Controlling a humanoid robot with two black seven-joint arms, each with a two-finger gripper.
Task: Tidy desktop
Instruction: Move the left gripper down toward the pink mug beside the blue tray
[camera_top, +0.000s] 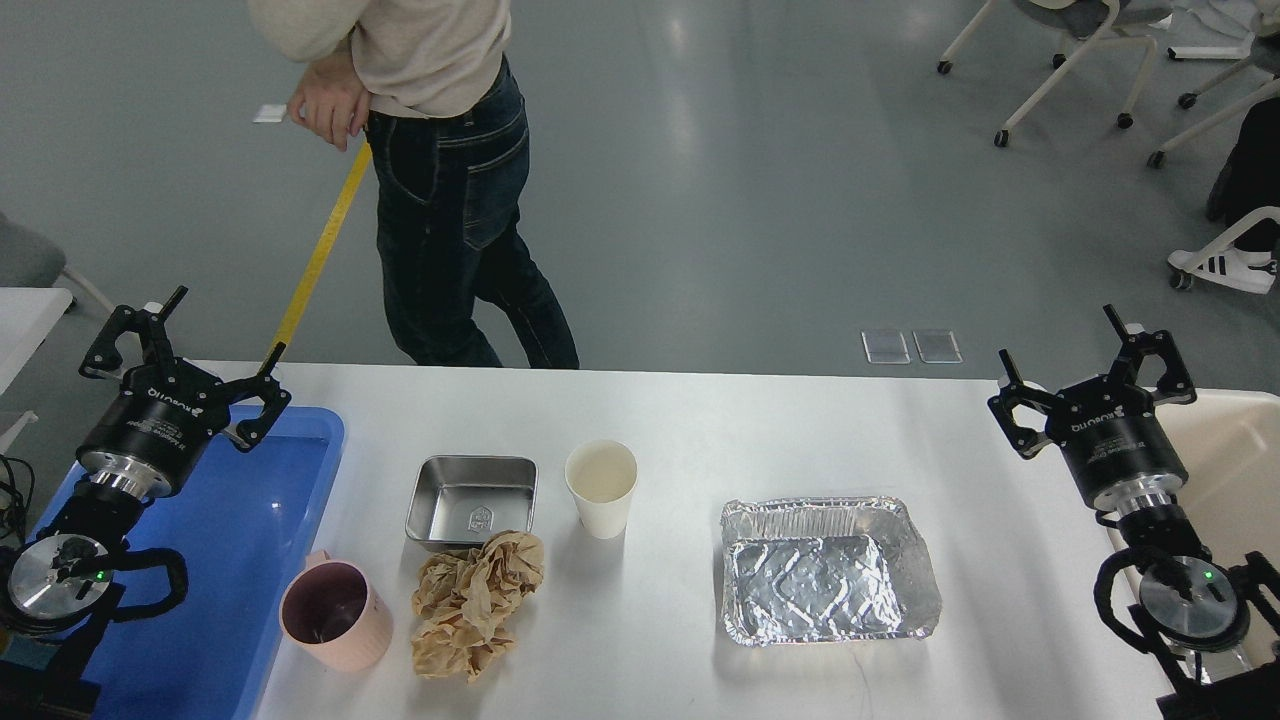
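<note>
Left gripper (205, 345) hangs over the far corner of the blue tray (300, 470), fingers spread wide, holding nothing. The tray sits at the left end of the desktop (700, 410), the white tabletop that spans the whole view with everything laid out on it.

Pink mug (335, 615) stands upright just beside the tray's right wall; looks rigid, probably light, so grip the rim or the handle. Next to it a crumpled brown paper wad (475, 605), soft and squashy, pinch anywhere. It touches the front edge of a small steel tray (472, 500): stiff, likely slick, take a side wall. White paper cup (601, 488) stands upright, near but apart; thin wall, would crush easily, so a gentle grip at the rim. Foil pan (830, 570) sits well apart to the right, flimsy, will dent; take it by the rolled rim.

Right gripper (1090, 365) hovers near the desktop's right end beside the cream bin (1235, 450), fingers also spread wide, empty. A person (450, 180) stands behind the desk.
</note>
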